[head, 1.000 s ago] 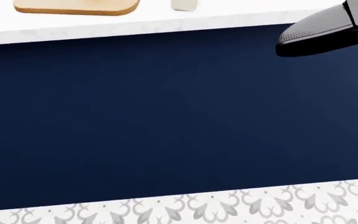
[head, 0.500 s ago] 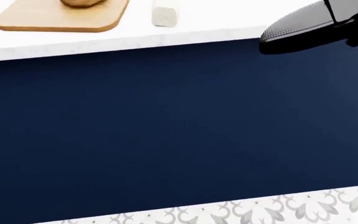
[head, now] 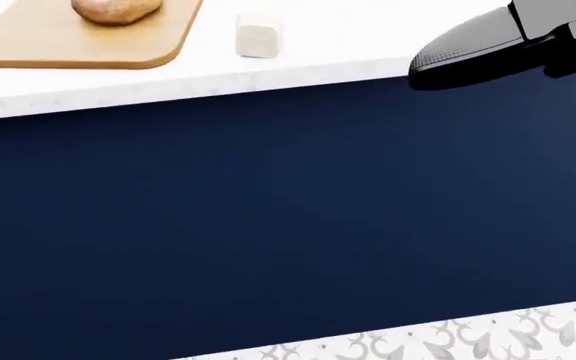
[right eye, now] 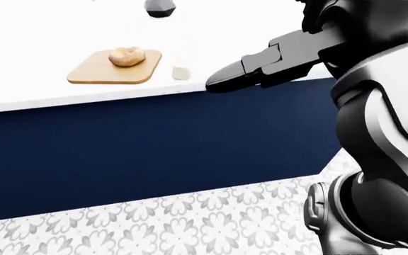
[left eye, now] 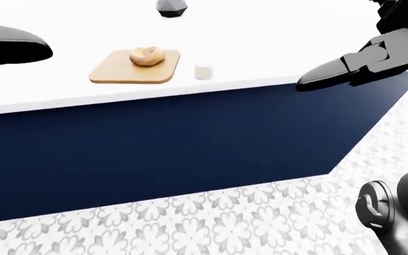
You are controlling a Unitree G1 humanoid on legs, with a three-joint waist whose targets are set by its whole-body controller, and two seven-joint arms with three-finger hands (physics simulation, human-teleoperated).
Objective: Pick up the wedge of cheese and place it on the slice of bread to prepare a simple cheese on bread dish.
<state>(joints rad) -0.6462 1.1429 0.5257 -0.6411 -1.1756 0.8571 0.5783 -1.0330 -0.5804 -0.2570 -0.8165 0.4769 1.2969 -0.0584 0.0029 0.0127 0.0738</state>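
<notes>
Cheese wedge (head: 258,37): one, beside cutting board (left eye: 134,69) (one bread (left eye: 147,55) atop); fingers' state unclear.

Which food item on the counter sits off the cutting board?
The pale cheese wedge, lying on the bare white counter just right of the cutting board; the bread sits on it.

Counter top (head: 298,64): white, faintly marbled stone look, matt. Counter face (head: 288,217): dark blue, smooth, matt. Cutting board (left eye: 119,73): pale wood look, smooth. Bread (left eye: 146,55): tan, rough crust. Cheese (head: 256,39): cream, dull. Right hand (head: 468,56): grey and black matt plastic with finely dotted texture. Floor (left eye: 190,223): patterned grey-white tile.
</notes>
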